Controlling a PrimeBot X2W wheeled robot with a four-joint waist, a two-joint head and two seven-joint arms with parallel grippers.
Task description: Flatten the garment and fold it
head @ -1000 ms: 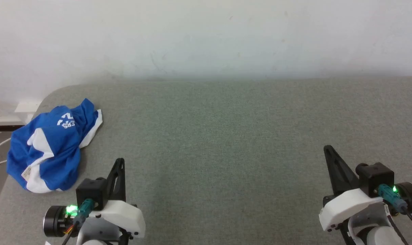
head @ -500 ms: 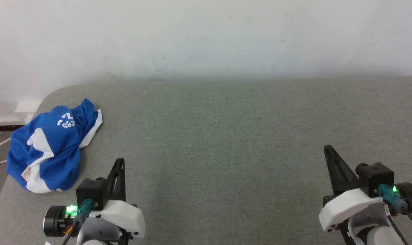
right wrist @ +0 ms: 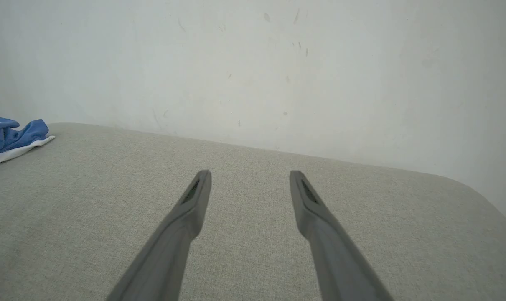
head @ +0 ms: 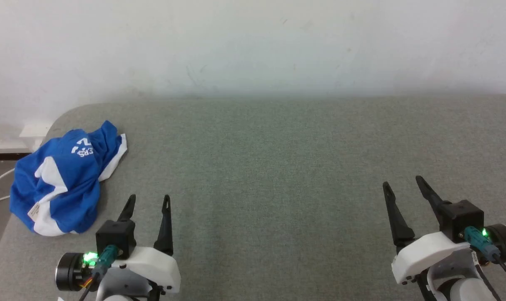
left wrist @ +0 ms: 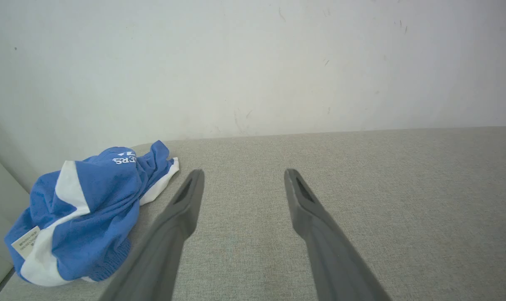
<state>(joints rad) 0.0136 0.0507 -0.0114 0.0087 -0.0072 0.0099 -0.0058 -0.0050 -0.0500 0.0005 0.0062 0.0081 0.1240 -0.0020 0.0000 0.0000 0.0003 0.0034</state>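
The garment (head: 64, 184), left of frame, is royal blue with white stripes and lettering; my fingers (head: 165, 225) are black, the surface (head: 278, 167) grey-green.

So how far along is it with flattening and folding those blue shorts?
Nothing looks done: the garment lies crumpled at the left edge of the grey surface. Nothing is in hand; the left gripper and right gripper are open, empty and clear of it. Grasping, flattening and folding are all left.

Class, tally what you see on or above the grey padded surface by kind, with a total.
Crumpled royal-blue shiny shorts with white stripes: 1
Robot hands with two long dark fingers (left hand, right hand): 2
Total: 3
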